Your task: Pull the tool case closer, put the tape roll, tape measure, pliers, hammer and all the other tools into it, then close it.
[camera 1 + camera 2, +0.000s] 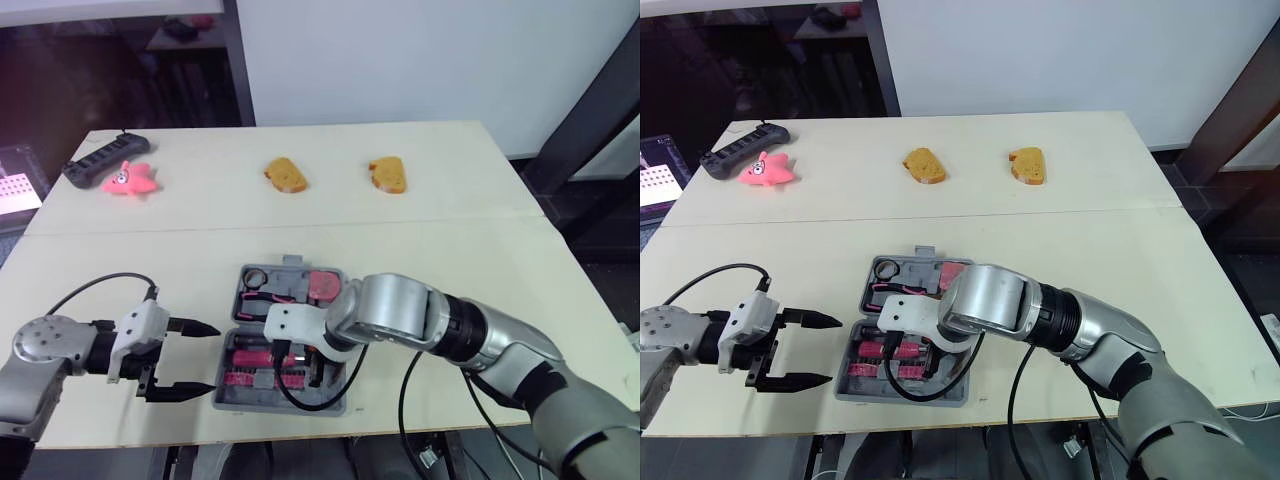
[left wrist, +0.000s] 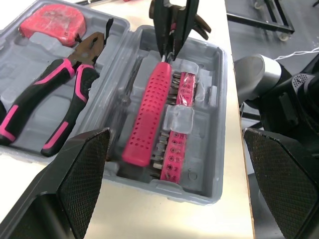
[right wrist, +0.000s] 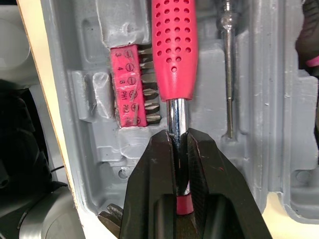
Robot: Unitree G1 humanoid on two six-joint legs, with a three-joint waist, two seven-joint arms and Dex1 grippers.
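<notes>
While the right gripper point(image 3: 179, 139) is clamped on the hammer point(image 3: 174, 50) shaft, handle running leftward in the tool case point(image 1: 330, 405), the left gripper point(image 1: 208, 358) sits wide open just left.

Case point(image 2: 214, 139): 1.
Pliers point(image 2: 92, 50): 1, in the case.
Tape measure point(image 2: 55, 20): 1, in the case.
Tape roll point(image 1: 248, 276): 1, in the case.
Hammer point(image 2: 149, 114): 1, in the case.
Screwdriver point(image 3: 229, 74): 1, beside the hammer.
Bit holder point(image 3: 128, 84): 1; its bits partly hidden, not counted.
Bread point(image 1: 286, 175) point(image 1: 388, 175): 2, at 12 and 1 o'clock from the case.
Plush point(image 1: 128, 180): 1, at 10 o'clock.
Power strip point(image 1: 95, 160): 1, at 10 o'clock, just beside the plush.
</notes>
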